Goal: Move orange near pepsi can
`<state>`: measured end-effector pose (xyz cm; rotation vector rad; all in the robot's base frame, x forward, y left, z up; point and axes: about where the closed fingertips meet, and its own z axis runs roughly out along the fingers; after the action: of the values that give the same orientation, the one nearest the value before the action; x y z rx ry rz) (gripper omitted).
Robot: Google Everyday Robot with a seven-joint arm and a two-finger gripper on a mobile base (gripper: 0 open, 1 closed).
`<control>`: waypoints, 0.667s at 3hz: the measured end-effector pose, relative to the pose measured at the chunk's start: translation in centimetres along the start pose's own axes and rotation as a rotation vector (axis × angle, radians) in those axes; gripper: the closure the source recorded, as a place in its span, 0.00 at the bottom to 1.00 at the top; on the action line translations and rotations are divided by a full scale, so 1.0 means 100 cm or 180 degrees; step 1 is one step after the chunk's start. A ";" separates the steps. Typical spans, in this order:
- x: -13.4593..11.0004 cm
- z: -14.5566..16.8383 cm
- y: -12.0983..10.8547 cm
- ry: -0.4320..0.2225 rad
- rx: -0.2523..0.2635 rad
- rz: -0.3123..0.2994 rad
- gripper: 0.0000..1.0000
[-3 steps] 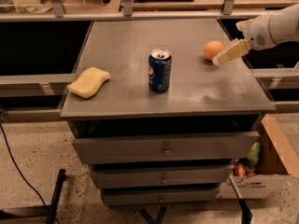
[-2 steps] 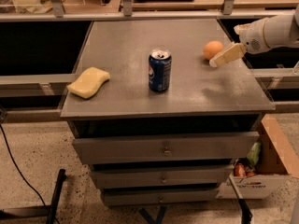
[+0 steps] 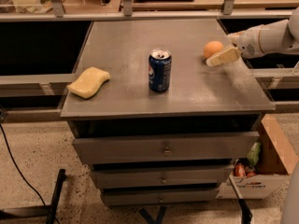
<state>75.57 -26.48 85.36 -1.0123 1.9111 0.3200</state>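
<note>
The orange (image 3: 213,48) rests on the grey tabletop (image 3: 121,45) at the right rear. The dark blue pepsi can (image 3: 160,70) stands upright near the middle, about a can's height to the left of the orange and nearer the front. My gripper (image 3: 223,50) reaches in from the right edge and sits beside the orange on its right. One pale finger (image 3: 222,57) lies along the orange's front-right side. The jaws look open, with the orange at their mouth and not lifted.
A pale yellow wavy sponge (image 3: 88,82) lies at the front left of the top. The cabinet has drawers (image 3: 163,148) below. A cardboard box (image 3: 261,167) with items stands on the floor at right. Shelving runs behind the table.
My gripper has edged a little to the left, closer against the orange. The orange, can and sponge have not moved.
</note>
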 end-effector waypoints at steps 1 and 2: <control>0.001 0.010 0.001 -0.0056 -0.0057 0.0015 0.41; 0.000 0.020 0.002 -0.0081 -0.0109 0.0006 0.65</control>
<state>76.62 -25.16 84.27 -1.0243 1.8896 0.3660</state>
